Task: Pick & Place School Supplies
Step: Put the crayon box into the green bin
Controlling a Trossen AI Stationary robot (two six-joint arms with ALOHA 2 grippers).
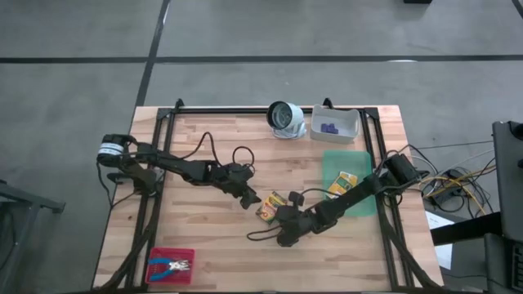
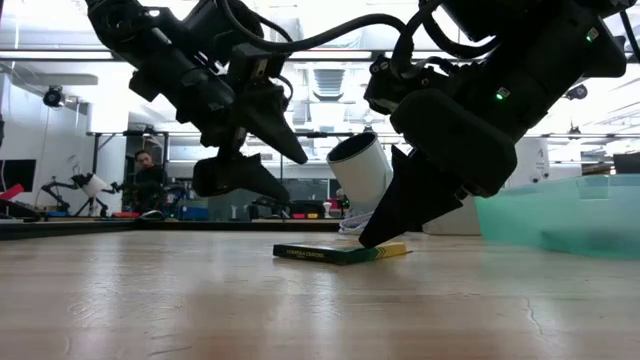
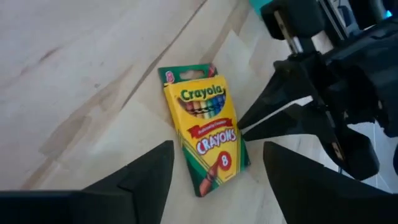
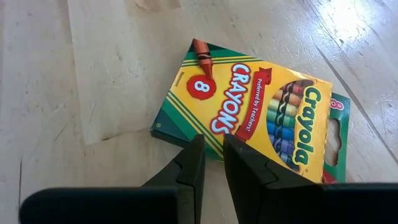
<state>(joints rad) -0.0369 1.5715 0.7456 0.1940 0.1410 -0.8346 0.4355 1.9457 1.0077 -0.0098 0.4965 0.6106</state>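
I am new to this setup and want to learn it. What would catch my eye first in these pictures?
The crayon box lies flat on the wooden table near the middle, with both arms meeting over it. The left gripper hovers above the box with its jaws wide open; the right gripper, jaws nearly together, touches the box's edge. A second crayon box lies in the green bin.

crayon box (image 4: 249, 118) (flat) beside narrowed hand (image 4: 212, 163)

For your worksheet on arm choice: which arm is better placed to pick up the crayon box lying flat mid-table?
Probably the left. The left claw hangs open just above the crayon box, fingers either side. The right claw is nearly closed, its tips at the box's edge.
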